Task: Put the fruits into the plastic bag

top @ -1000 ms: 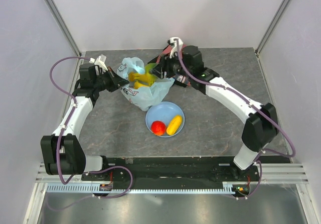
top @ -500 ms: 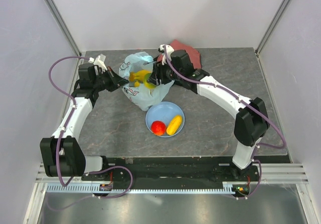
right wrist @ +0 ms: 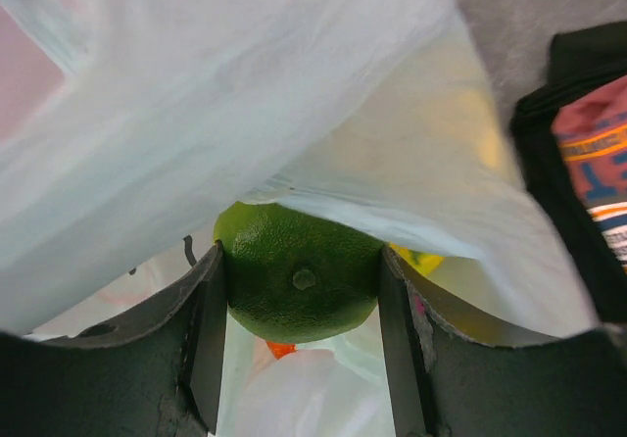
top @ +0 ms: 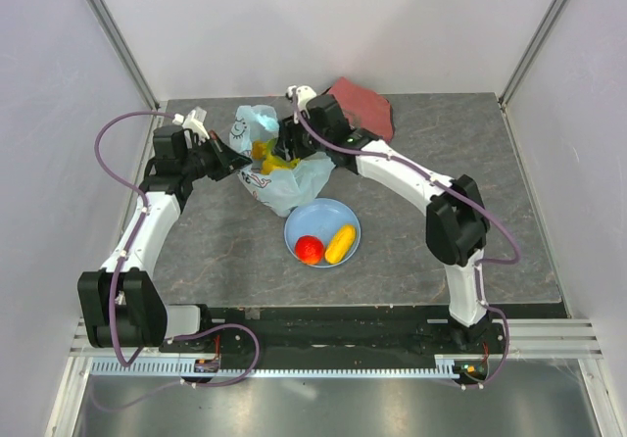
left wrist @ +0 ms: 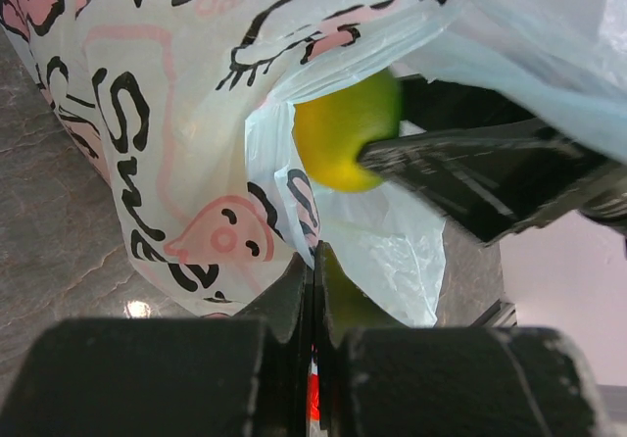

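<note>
The light-blue plastic bag lies at the back middle of the table with its mouth open. My left gripper is shut on the bag's edge and holds it up. My right gripper is shut on the green round fruit at the bag's mouth, with the film draped over it. The green fruit also shows in the left wrist view. The yellow bananas and a bit of the orange fruit lie inside the bag. The red fruit and the yellow oblong fruit sit on the plate.
The round light-blue plate stands just in front of the bag. A folded dark-red cloth lies at the back, right of the bag; it also shows in the right wrist view. White walls close in the table at the back and sides.
My right gripper has moved left with the green fruit, over and into the bag's mouth, uncovering the dark-red cloth. The left gripper has kept its hold on the bag.
</note>
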